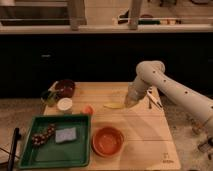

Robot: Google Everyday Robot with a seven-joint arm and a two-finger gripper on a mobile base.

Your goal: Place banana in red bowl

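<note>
The gripper (129,102) sits at the right end of the banana (114,105), whose long axis runs left-right. Whether the gripper holds it cannot be told. The red bowl (108,141) lies below the banana in the camera view.

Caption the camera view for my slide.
Gripper at one end of the banana, whether holding it unclear, with the wooden table below; red bowl empty beside the green tray.

Slim pale-yellow banana (114,105), gripper (128,102) positioned at its right end; whether it is held cannot be told. Round red bowl (96,145) set upright nearby, apart.
</note>
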